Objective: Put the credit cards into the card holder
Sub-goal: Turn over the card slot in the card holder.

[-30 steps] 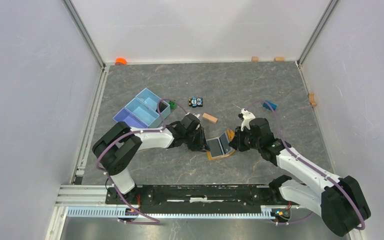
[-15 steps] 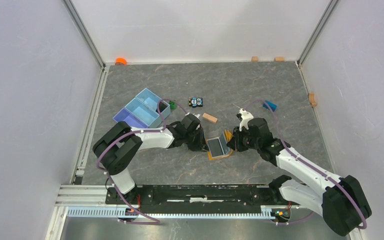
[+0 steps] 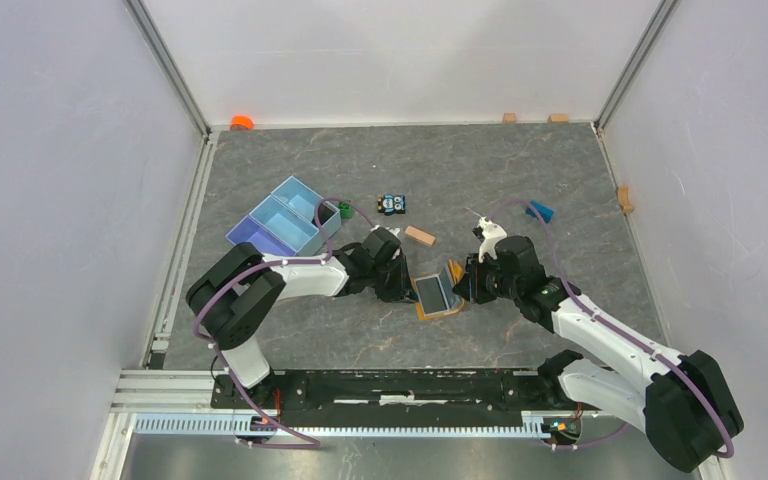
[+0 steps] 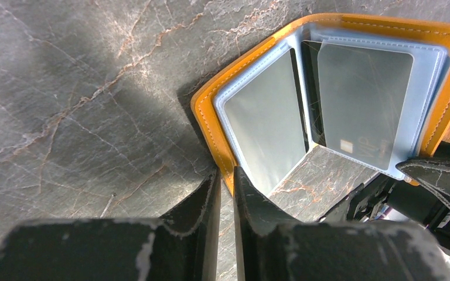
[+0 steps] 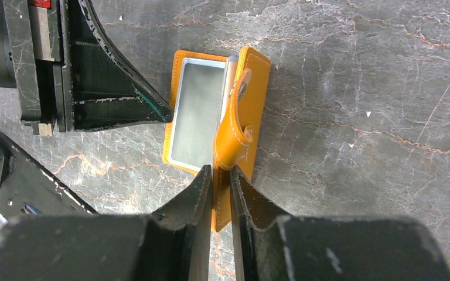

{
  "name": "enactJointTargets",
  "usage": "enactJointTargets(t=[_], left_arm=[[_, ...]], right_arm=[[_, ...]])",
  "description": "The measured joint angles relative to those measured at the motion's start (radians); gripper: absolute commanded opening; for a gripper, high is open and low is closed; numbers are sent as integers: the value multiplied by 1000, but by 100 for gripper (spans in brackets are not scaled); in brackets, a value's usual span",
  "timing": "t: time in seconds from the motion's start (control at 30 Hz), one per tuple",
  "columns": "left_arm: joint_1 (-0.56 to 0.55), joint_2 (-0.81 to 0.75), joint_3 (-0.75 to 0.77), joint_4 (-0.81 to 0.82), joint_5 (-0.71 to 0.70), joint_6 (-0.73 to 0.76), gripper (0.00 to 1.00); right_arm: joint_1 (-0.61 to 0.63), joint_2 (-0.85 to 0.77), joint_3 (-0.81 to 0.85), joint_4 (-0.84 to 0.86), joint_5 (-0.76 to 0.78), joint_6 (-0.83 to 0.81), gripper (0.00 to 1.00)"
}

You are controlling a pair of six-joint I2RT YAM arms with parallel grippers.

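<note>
the holder (image 3: 434, 293) lay open like a book near the middle of the counter (image 3: 520, 170), between the two hands, with its pale pocketed inside showing. the left hand (image 4: 227, 180) had its fingers nearly together, clamped on the orange edge of the holder's left leaf. the right hand (image 5: 221, 174) had its fingers likewise close together, clamped on the orange cover of the right leaf. that leaf was tilted up from the counter, so that its outer face and snap strap (image 5: 234, 132) were turned toward the right wrist camera. the left leaf lay lower, its clear pocket facing up. in the left wrist view a dark card (image 4: 357, 105) sat inside the clear pocket of the right leaf, its chip visible through the film. the pocket of the left leaf looked grey and glossy, and whether it held anything could not be told. beyond the holder, apart from it, a wooden block (image 3: 420, 236) and a toy car (image 3: 392, 204) rested on the counter. a light blue tray (image 3: 285, 222) stood to the far left, and a blue block (image 3: 539, 211) lay to the far right.
</note>
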Motion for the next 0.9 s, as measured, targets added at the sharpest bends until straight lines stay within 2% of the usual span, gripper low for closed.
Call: enactJointTargets(t=[0.6, 0.7, 0.8, 0.9], left_arm=[[0, 3, 0, 7, 0, 0, 20], [0, 3, 0, 8, 0, 0, 20], [0, 3, 0, 8, 0, 0, 20], [0, 3, 0, 8, 0, 0, 20]], right_arm=[[0, -22, 0, -13, 1, 7, 31], [0, -24, 0, -17, 3, 7, 30], [0, -24, 0, -20, 5, 6, 22], [0, -25, 0, -21, 8, 8, 18]])
